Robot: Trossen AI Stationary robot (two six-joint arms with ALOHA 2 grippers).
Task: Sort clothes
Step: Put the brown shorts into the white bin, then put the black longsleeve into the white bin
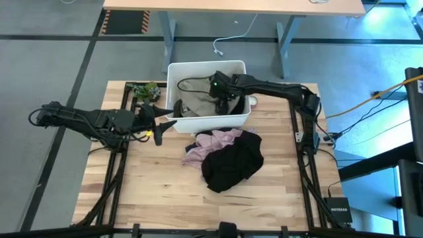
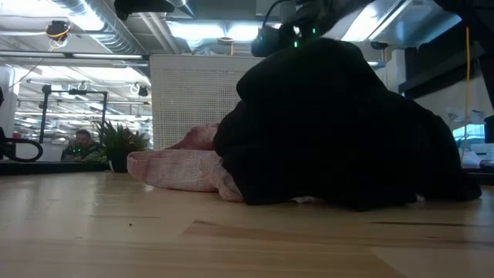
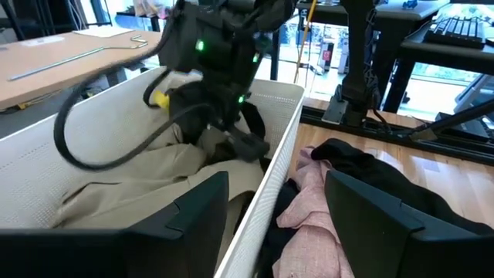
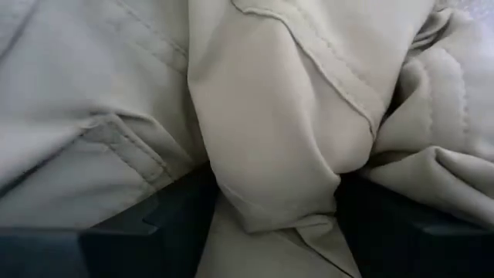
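Step in hand, as judged: placing or rearranging the beige garment (image 1: 198, 106) inside the white bin (image 1: 173, 73), which sits at the far edge of the worktop (image 1: 132, 192), about mid-width.

Right end effector (image 1: 223, 100) is down inside the bin. Its wrist view shows a fold of beige fabric bulging up between the two dark fingers (image 4: 166, 208), but it is part open, not clamped on that fold (the fingertips themselves are buried in cloth).

Left end effector (image 1: 158, 122) is at the bin's left wall, just outside it, near the worktop's far-left area. Fingers (image 3: 193, 208) stand apart with nothing between them; it appears to be waiting.

Remaining clothes: black garment (image 1: 231, 162) and pink garment (image 1: 210, 142) lie in one touching heap at worktop centre, just in front of the bin; the black one overlaps the pink one's right side. Other dark clothes can be made out in the bin, beneath the beige garment.

Orientation: the beige garment is crumpled, long axis roughly along the bin's length, parallel to the far edge. The pink/black heap runs diagonally, from near the bin toward the near-right; no clear head or tail on either.

Next move, as judged: lift clear of the bin rim, then reach for the heap, taking the black garment from the top so the pink one is not dragged along.
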